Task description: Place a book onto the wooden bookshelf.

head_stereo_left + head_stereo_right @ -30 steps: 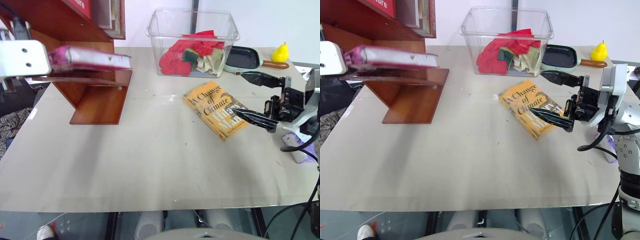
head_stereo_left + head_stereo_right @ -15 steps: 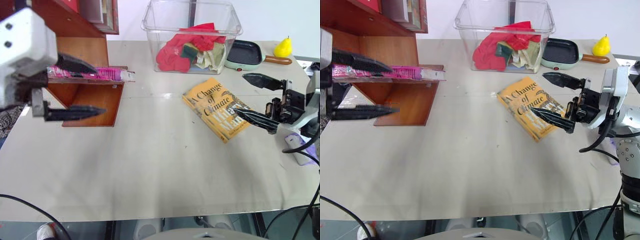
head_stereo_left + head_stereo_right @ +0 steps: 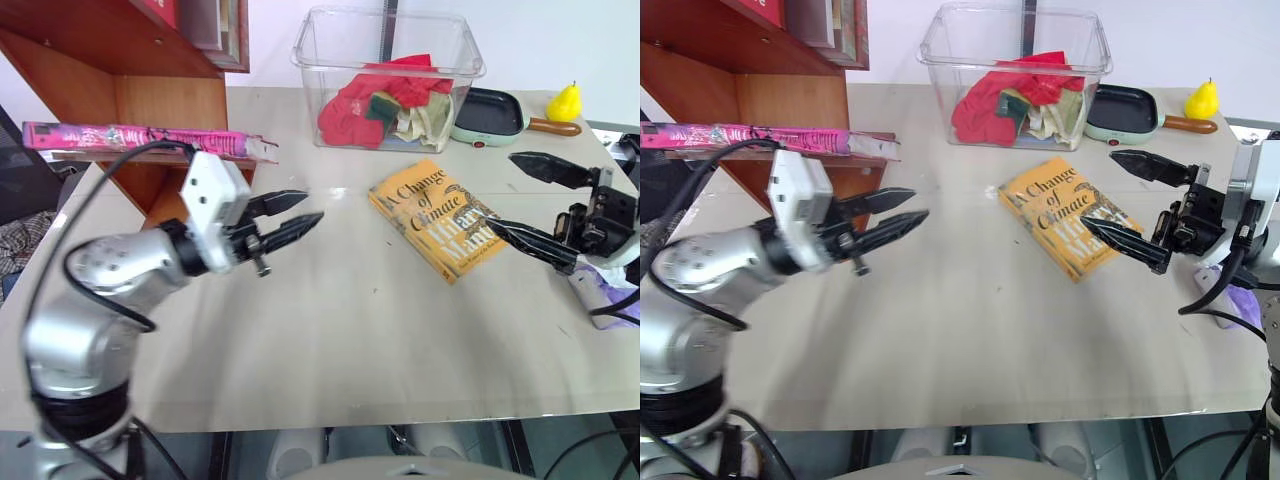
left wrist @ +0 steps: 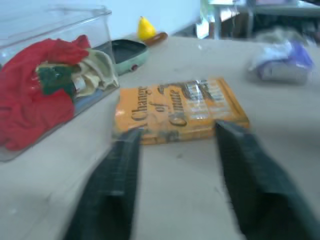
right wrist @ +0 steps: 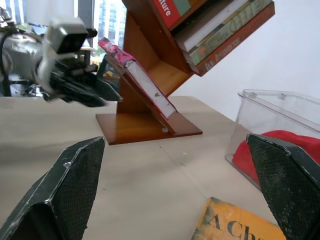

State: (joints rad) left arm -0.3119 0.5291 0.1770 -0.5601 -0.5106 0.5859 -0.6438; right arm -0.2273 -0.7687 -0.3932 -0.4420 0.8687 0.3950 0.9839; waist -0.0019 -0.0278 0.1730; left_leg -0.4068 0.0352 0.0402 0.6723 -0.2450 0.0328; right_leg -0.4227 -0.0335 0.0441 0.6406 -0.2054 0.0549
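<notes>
the book [image 3: 140, 138] lies flat on the wooden bookshelf [image 3: 150, 60] at far left, judged stiff and weighty, best pinched at its overhanging right end; left gripper [image 3: 290, 213] slightly parted and empty, right gripper [image 3: 535, 200] wide apart and empty.

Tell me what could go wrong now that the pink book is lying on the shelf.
The book lies flat on a board of the wooden bookshelf with its near end jutting past the edge, so a bump might tip it off. The left gripper hangs just beside that end, so a swing could clip it. The right gripper hovers open over the yellow book and might nudge it.
</notes>
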